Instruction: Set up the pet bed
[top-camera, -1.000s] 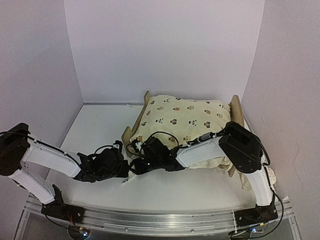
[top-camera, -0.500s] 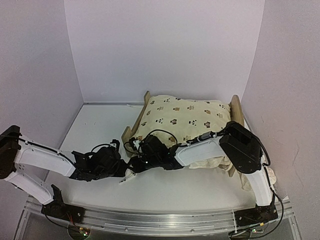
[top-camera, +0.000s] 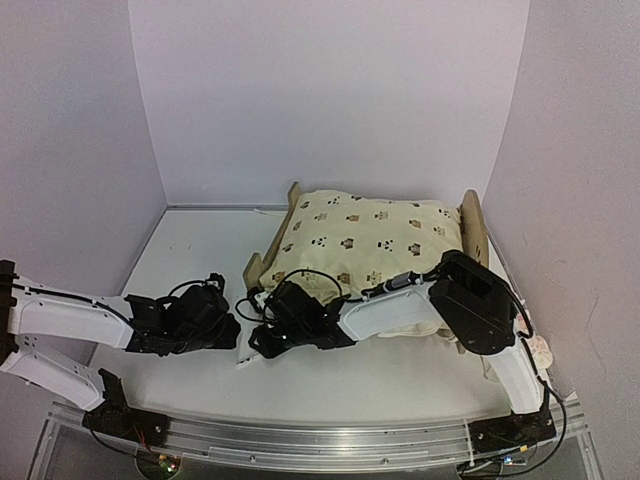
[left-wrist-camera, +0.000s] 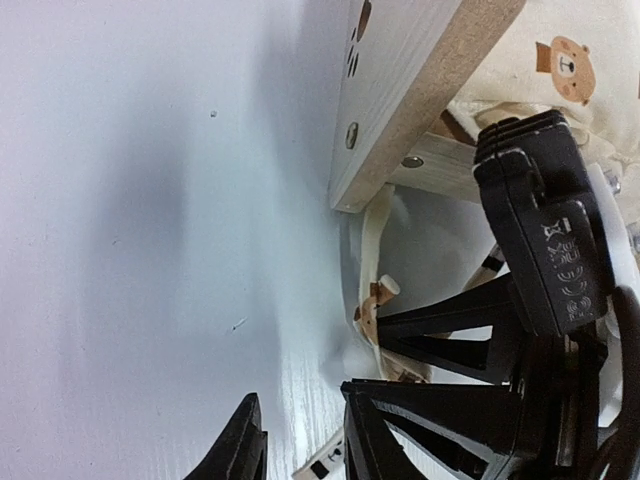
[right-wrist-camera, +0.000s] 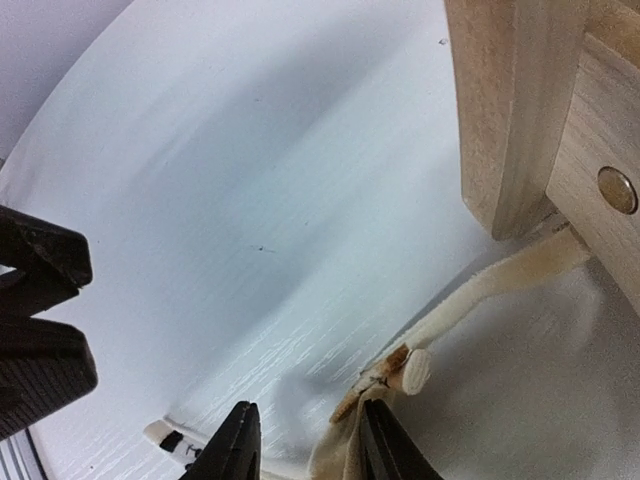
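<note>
Top view, bed: the pet bed (top-camera: 473, 228) stood on the white desk (top-camera: 200, 250), right of the middle, with a wooden end board upright at each end.
Top view, cushion: a cream cushion (top-camera: 370, 235) with small animal prints lay across the frame and hid its base.
Top view, arms: both reached to the bed's near left corner. The left fingers (top-camera: 230, 333) and the right fingers (top-camera: 258, 341) were just beside each other, low over the desk.
Left wrist view, bed: a wooden corner of the pet bed (left-wrist-camera: 400, 90), with dark cutouts, rested on the desk (left-wrist-camera: 150, 250). Cloth of the cushion (left-wrist-camera: 560, 60) showed behind it.
Left wrist view, tie: a cream tie (left-wrist-camera: 372, 225) hung from under the frame down to the desk.
Left wrist view, left fingers: the left fingers (left-wrist-camera: 248, 445) only peeked in at the bottom edge, so I cannot tell whether they were clenched or released.
Left wrist view, right fingers: the right fingers (left-wrist-camera: 440, 322) pointed at the tie's knotted end, with a narrow gap between them.
Right wrist view, bed: a leg and side rail of the pet bed (right-wrist-camera: 510, 110), with a screw head (right-wrist-camera: 617, 190), filled the upper right.
Right wrist view, tie: the tie (right-wrist-camera: 480, 290) ran from under the rail to a knot, then bunched down between the right fingers (right-wrist-camera: 235, 445), which were partly open.
Right wrist view, left fingers: the left fingers (right-wrist-camera: 40, 365) sat at the left edge, close together, and no grasp could be made out.
</note>
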